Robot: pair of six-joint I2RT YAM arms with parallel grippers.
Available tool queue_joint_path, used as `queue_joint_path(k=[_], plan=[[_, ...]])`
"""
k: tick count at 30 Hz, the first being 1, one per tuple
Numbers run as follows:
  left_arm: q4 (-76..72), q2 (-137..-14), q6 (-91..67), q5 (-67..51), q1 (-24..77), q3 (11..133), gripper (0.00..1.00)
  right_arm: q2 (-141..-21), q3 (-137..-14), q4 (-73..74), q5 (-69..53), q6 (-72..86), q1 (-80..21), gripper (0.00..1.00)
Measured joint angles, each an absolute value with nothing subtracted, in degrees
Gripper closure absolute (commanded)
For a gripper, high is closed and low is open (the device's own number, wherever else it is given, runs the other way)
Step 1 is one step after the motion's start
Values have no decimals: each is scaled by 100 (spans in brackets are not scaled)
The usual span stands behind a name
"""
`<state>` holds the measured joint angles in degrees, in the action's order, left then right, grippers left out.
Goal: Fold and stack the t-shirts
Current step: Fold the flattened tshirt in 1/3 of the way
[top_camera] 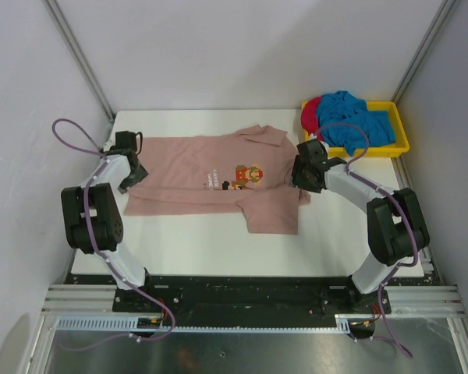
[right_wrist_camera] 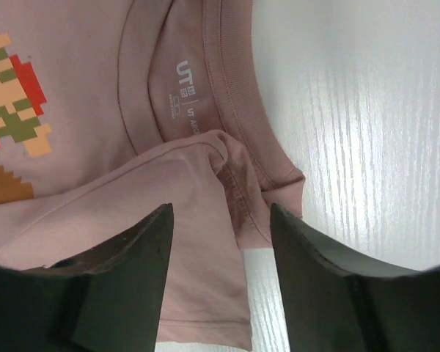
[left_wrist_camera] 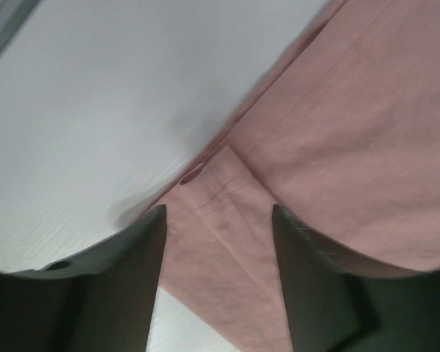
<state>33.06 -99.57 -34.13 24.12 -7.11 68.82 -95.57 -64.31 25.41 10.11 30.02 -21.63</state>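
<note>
Left fingers (left_wrist_camera: 125, 279) are spread and grip nothing, straddling the hem corner of the pink shirt (top_camera: 218, 175) at its 9 o'clock end. Right fingers (right_wrist_camera: 132, 279) are likewise released, straddling bunched cloth beside the collar at 3 o'clock. I judge I have them at opposite ends so both can pinch and fold the shirt evenly. It lies flat across the middle of the bench (top_camera: 187, 241), hem toward 9, collar toward 3.

I count three shirts: one pink, one blue shirt (top_camera: 355, 121) and one red shirt (top_camera: 310, 113). The last two are heaped unfolded in the single tray (top_camera: 398, 149) at 2 o'clock, probably waiting their turn.
</note>
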Motion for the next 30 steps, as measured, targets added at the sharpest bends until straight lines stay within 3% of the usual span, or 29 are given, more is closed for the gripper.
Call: queue_joint_path(k=[3,12,20,30], plan=[[3210,-9944,-3319,2303,-760,6895,20,-9498,-6431,2578,1035,2961,-2161,34],[3092,-8976,-3229,1844,-803,6549,31,-8291,-5889,2655,967,2982,-2421,45],[3074,-8302,-3179,1420,-587,5798,33,-7664,-4554,2681,792,3350,-3465,44],[3074,-8047,-3100,1216,-585,5468,34,-7743,-4178,2646,1105,3651,-3931,44]])
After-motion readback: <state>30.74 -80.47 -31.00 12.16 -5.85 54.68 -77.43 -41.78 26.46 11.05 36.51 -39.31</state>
